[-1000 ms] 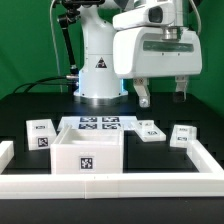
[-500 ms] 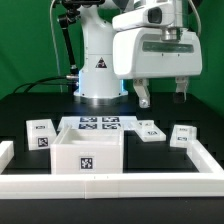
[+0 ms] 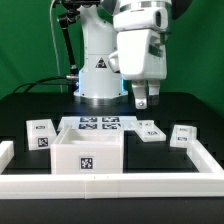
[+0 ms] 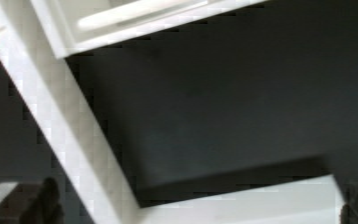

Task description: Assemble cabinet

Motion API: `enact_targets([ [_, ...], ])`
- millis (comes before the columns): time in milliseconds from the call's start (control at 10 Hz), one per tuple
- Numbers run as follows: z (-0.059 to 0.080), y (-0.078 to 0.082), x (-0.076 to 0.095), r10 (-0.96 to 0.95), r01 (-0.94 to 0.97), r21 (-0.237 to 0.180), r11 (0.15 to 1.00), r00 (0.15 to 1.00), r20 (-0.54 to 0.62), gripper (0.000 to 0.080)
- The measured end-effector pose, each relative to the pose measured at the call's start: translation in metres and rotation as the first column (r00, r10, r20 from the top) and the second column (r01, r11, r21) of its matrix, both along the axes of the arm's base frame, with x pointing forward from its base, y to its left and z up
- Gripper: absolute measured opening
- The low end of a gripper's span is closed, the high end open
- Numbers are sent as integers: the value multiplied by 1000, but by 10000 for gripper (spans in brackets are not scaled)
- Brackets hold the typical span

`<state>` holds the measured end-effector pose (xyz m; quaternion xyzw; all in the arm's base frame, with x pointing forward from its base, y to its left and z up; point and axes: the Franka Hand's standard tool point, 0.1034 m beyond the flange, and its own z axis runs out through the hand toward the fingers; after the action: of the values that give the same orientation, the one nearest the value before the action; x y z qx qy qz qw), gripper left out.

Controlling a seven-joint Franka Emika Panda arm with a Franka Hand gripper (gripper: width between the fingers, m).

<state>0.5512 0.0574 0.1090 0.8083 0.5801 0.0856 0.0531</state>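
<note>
The cabinet (image 3: 88, 155) is an open-topped white box with a tag on its front, standing at the front centre of the table. Small white tagged drawer blocks lie on the table: one at the exterior view's left (image 3: 40, 131) and two at its right (image 3: 150, 131) (image 3: 184, 135). My gripper (image 3: 143, 100) hangs high above the table behind the blocks, turned edge-on and holding nothing. In the wrist view the fingers (image 4: 25, 200) show at the two far edges, wide apart, so the gripper (image 4: 190, 205) is open. A blurred white bar (image 4: 69, 110) crosses that view over the black table.
The marker board (image 3: 100, 124) lies flat behind the cabinet. A long low white border rail (image 3: 130, 185) runs along the front and turns up both sides. The arm's white base (image 3: 98, 70) stands at the back centre.
The wrist has turned well under a quarter turn. The gripper was seen more face-on with its fingers wide apart and is now seen edge-on. It has shifted slightly toward the exterior view's left.
</note>
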Motion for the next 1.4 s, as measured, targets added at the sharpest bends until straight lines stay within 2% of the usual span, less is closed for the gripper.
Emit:
enact_targets([
  [300,0,-1,0,-10,10,3,1000,1000,0,798],
  [400,-1,-4,0,59,-59,-11,998,998,17,798],
  [600,-10,-19,-17,157,-157,-36,987,987,16,798],
  [900,-22,-52,-27,98,-99,-44,994,995,-17,798],
  [1000,-21,-48,-26,105,-105,-43,994,994,-14,798],
  [1400,-22,-49,-27,104,-104,-43,994,994,-16,798],
])
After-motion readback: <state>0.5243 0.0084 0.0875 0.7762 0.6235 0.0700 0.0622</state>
